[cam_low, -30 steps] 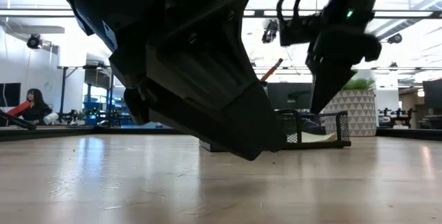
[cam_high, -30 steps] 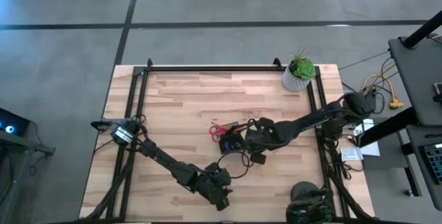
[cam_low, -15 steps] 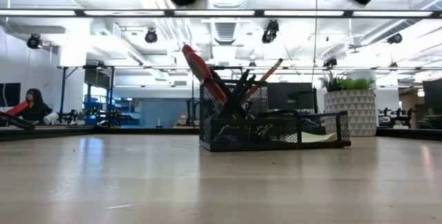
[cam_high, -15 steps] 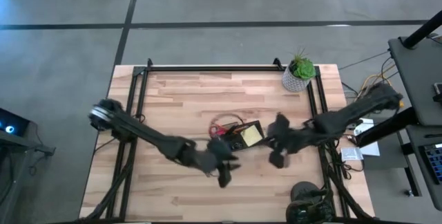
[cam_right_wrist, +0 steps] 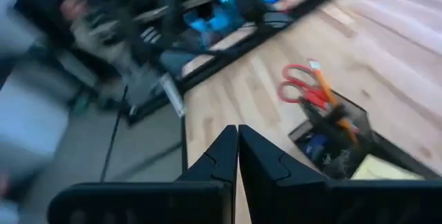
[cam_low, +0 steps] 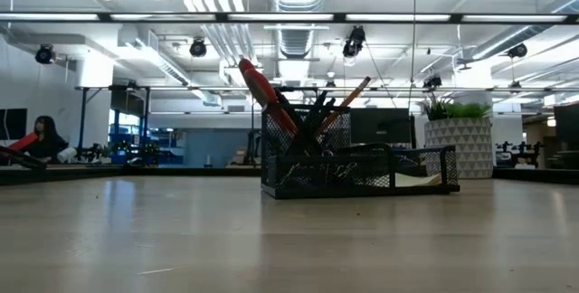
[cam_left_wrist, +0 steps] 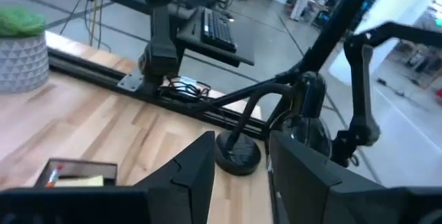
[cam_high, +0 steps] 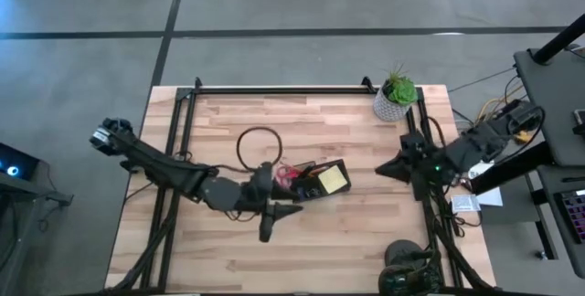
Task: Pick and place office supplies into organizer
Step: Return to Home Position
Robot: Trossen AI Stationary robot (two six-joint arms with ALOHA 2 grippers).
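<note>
The black mesh organizer (cam_high: 315, 180) stands at the table's middle. In it, red-handled scissors (cam_low: 262, 89) and an orange pencil (cam_low: 355, 92) lean upright with dark pens, and a yellow sticky-note pad (cam_high: 334, 178) lies in its right compartment. My left gripper (cam_high: 274, 216) hangs high, just near-left of the organizer, open and holding nothing (cam_left_wrist: 242, 175). My right gripper (cam_high: 382, 170) hangs high to the organizer's right, shut and holding nothing (cam_right_wrist: 237, 148). Neither gripper shows in the low view.
A green plant in a white pot (cam_high: 396, 97) stands at the far right corner. A black round stand base (cam_high: 407, 259) sits at the near right. Black frame rails (cam_high: 274, 89) run along the table's far, left and right sides.
Both grippers have risen from near the tabletop, out of the low view. My right gripper has drawn back from over the organizer toward the table's right edge, staying shut. My left gripper has gone from the near edge toward the organizer and tipped toward level. The organizer has kept still.
</note>
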